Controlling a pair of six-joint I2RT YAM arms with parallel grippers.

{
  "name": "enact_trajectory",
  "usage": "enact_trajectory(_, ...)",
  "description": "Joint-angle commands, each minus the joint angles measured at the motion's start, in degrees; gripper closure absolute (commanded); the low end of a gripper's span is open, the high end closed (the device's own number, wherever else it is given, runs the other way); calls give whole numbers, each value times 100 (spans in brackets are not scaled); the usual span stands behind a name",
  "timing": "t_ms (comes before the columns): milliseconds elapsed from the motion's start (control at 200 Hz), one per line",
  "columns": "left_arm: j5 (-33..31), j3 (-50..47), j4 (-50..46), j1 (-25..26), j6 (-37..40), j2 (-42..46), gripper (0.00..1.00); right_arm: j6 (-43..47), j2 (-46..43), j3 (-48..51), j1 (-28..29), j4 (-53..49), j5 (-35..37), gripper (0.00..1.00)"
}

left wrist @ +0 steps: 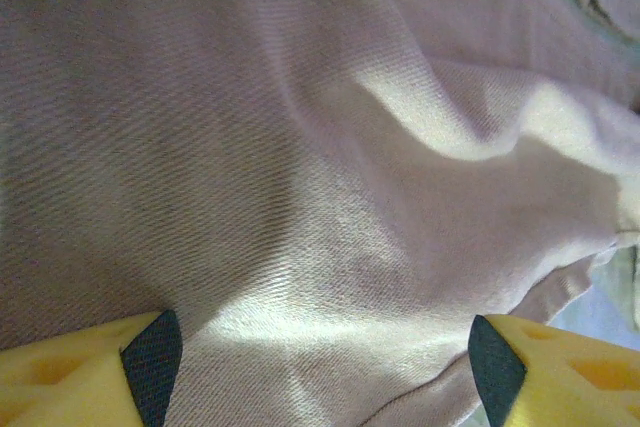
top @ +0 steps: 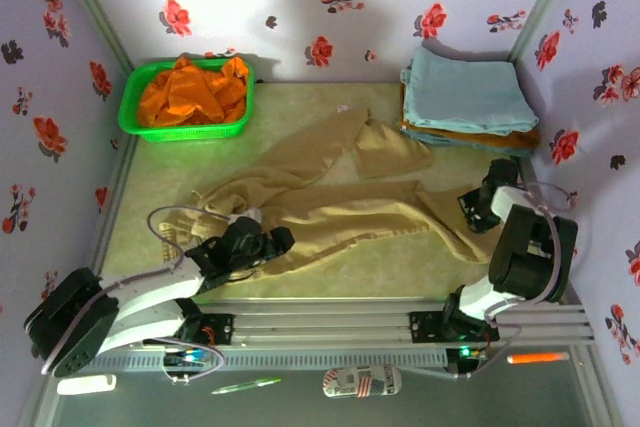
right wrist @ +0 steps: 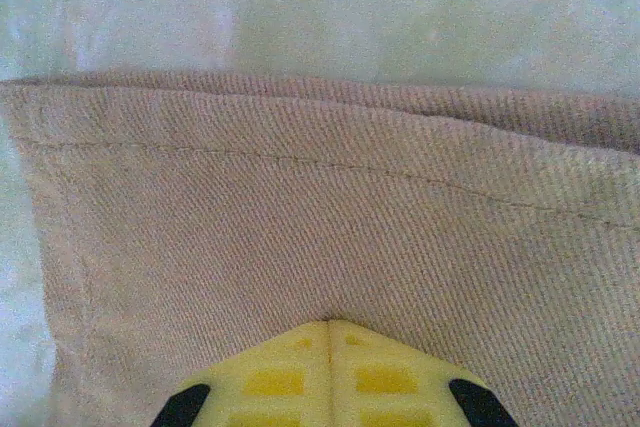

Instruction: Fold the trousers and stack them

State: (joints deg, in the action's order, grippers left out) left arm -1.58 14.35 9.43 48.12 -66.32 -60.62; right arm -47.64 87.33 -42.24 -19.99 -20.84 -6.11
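The tan trousers [top: 330, 217] lie crumpled across the middle of the table, one leg running right, the other bent up toward the back. My left gripper [top: 275, 242] hovers low over their left end. In the left wrist view it [left wrist: 325, 362] is open, with wrinkled cloth [left wrist: 300, 147] spread between the wide-set fingers. My right gripper [top: 472, 209] sits at the right leg's end. In the right wrist view its yellow fingers [right wrist: 330, 325] are pressed together on the hemmed cloth [right wrist: 300, 207], near the leg's stitched edge.
A green basket [top: 135, 112] holding an orange garment [top: 195, 92] stands at the back left. A stack of folded pale blue cloth [top: 470, 92] rests at the back right, close behind the right gripper. Flowered walls enclose the table [top: 300, 107].
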Motion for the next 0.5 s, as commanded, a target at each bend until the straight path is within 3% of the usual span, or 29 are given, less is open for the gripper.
enact_trajectory(0, -250, -517, -813, 31, -526, 389, 20, -30, 302, 62, -451, -145, -86, 100)
enact_trajectory(60, -231, -628, -1349, 31, -666, 858, 20, -7, 259, -45, -659, -268, 134, 100)
enact_trajectory(260, -1, -389, -3921, -3, -697, 2820, 18, -161, 438, -341, -1414, -273, -257, 100)
enact_trajectory(425, 185, 25, -5297, -52, -543, 3531, 18, -121, 72, -365, -1358, -220, -433, 100)
enact_trajectory(495, 179, 533, -5576, -142, -198, 3498, 17, -124, -297, -376, -949, -275, -593, 100)
